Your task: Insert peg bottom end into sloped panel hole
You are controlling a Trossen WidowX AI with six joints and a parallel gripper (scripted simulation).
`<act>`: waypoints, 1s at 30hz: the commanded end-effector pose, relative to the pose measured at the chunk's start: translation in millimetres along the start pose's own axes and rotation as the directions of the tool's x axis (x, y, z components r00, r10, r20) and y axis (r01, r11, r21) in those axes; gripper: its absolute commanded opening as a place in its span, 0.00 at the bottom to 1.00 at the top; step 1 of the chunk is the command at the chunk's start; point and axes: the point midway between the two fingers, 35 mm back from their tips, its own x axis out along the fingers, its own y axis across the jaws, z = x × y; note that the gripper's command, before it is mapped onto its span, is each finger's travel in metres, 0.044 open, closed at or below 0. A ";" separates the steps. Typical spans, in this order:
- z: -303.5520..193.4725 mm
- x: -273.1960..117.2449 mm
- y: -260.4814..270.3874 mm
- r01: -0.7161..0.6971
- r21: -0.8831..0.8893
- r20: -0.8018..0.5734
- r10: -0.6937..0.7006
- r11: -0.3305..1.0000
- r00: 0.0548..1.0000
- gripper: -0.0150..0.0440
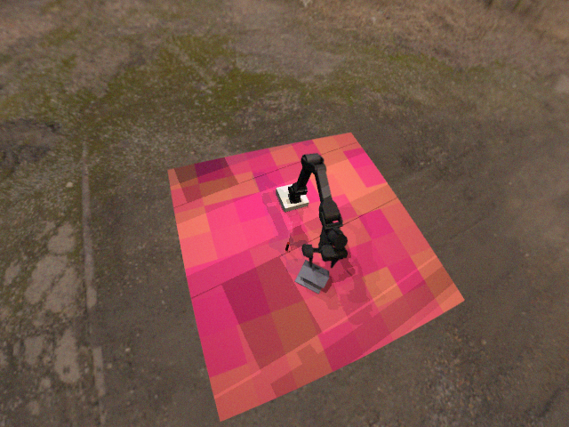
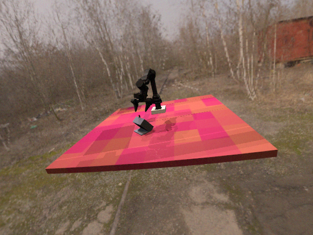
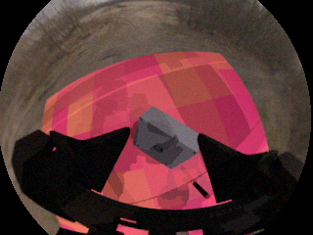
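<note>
Fingers (image 1: 321,265) (image 2: 141,111) wide apart, holding nothing, above the sloped panel (image 1: 313,277) (image 2: 143,123) (image 3: 166,138); near it, the peg (image 1: 287,246) (image 2: 139,116) (image 3: 201,190) stands upright.

The peg (image 1: 287,246) (image 2: 139,116) (image 3: 201,190), small, dark w/ a red end, stood on the tabletop near the panel, apart from it & not in its hole. The sloped panel (image 1: 313,277) (image 2: 143,123) (image 3: 167,137), a grey block, sat tilted on a thin grey base plate, w/ a small dark hole (image 3: 157,148) in its face.
</note>
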 end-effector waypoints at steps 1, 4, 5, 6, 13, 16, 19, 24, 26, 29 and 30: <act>-15.7 4.7 -18.4 0.012 -0.050 -0.078 -0.016 0.999 0.997 1.00; -26.7 5.3 -33.3 0.018 -0.084 -0.132 -0.029 0.996 0.991 1.00; -30.4 5.3 -38.1 0.019 -0.095 -0.149 -0.033 0.995 0.988 1.00; -34.2 5.1 -42.8 0.019 -0.105 -0.167 -0.036 0.994 0.985 1.00; -61.5 1.6 -73.6 -0.001 -0.170 -0.290 -0.049 0.985 0.956 1.00; -73.5 -1.3 -85.4 -0.019 -0.192 -0.341 -0.048 0.981 0.939 1.00; -85.4 -4.9 -96.4 -0.042 -0.210 -0.391 -0.044 0.977 0.919 1.00; -105.6 -12.5 -112.5 -0.094 -0.230 -0.474 -0.027 0.969 0.880 1.00; -113.7 -16.1 -118.1 -0.119 -0.234 -0.507 -0.017 0.965 0.862 1.00; -125.6 -22.1 -125.9 -0.159 -0.236 -0.554 0.002 0.959 0.833 1.00; -129.5 -24.3 -128.3 -0.173 -0.235 -0.569 0.009 0.956 0.823 1.00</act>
